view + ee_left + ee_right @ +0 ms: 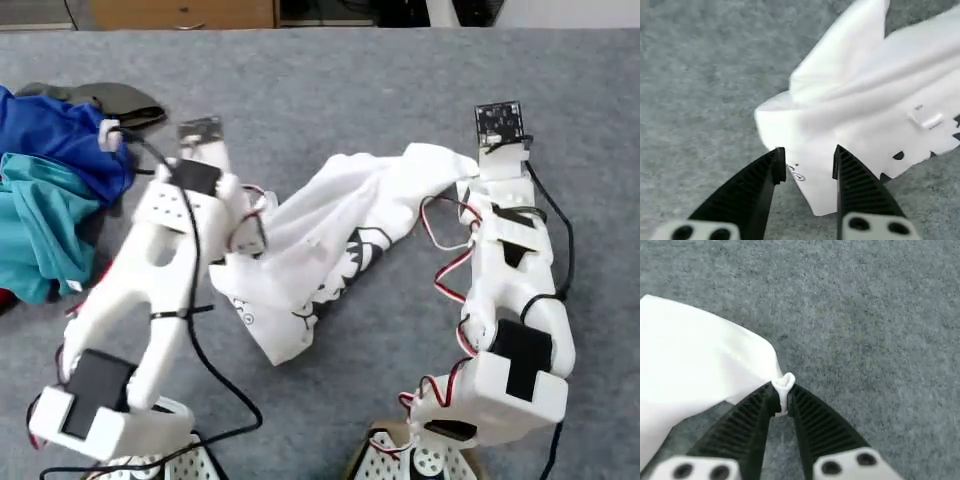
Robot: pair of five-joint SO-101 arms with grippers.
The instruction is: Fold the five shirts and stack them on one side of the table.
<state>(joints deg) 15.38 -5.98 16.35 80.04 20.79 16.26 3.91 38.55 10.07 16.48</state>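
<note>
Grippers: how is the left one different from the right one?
The left gripper has its jaws apart; the right gripper is pinched shut. The left one shows a flat edge of the shirt between its jaws, while the right one clamps a small bunched corner. Both have black ribbed fingers, and both are at the same white shirt.

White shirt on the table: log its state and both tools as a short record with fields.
white shirt: crumpled, unfolded, dark print showing, lying between the two arms
right tool: shut on a pinch of the shirt's edge
left tool: open, fingers on either side of another edge
other shirts: blue shirt and teal shirt, heaped beside the left arm
table: grey, felt-like surface
</note>
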